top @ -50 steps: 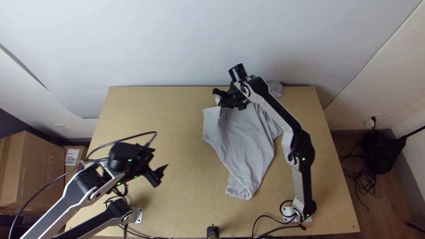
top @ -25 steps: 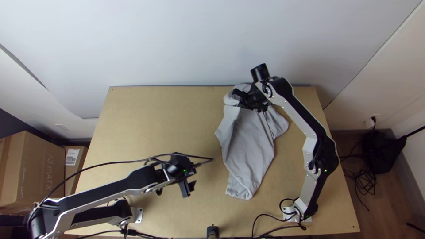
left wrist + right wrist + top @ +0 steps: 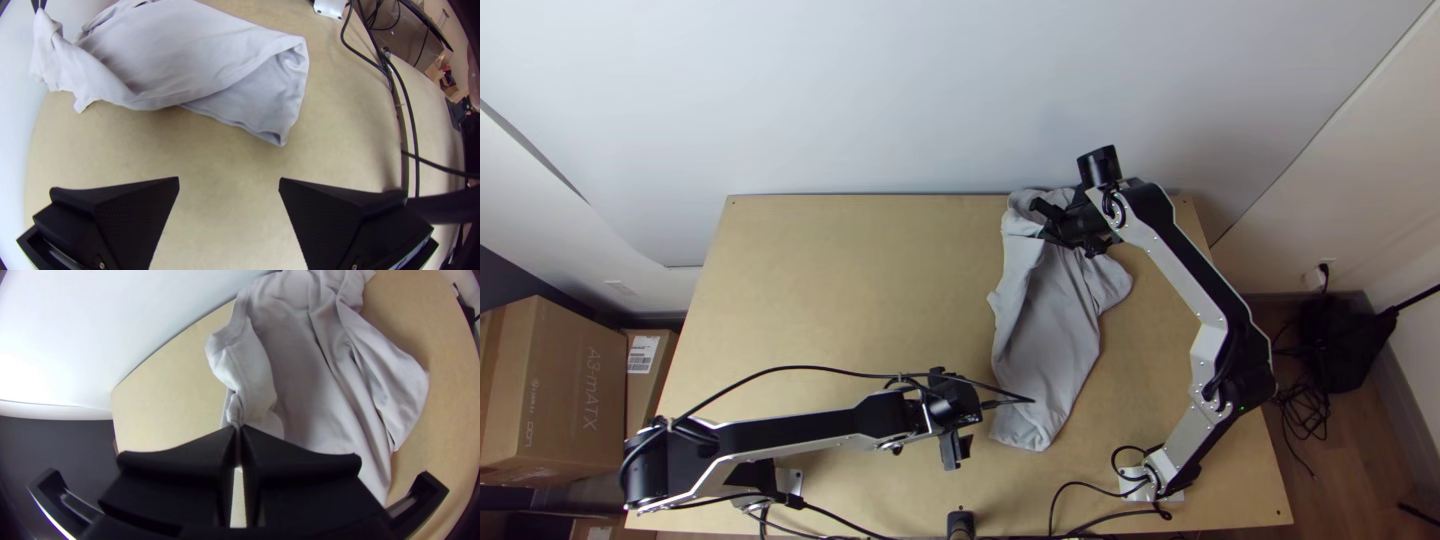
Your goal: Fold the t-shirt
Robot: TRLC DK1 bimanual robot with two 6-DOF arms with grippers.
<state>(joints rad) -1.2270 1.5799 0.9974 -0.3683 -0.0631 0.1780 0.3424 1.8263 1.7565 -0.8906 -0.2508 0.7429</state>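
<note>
Left gripper [image 3: 960, 448] spread over roomy table [image 3: 840, 280]; right gripper [image 3: 1051, 234] pinches t-shirt [image 3: 1045, 350] near far edge.

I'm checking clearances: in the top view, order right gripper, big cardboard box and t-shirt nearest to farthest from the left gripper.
1. T-shirt, right side
2. Right gripper, on the t-shirt's far part
3. Big cardboard box, off to the left

We see the light grey t-shirt [image 3: 1055, 340] partly folded over itself, creased, on the right half of the wooden table [image 3: 830, 280], bunched and partly lifted at the far side, narrowing towards the near side.
</note>
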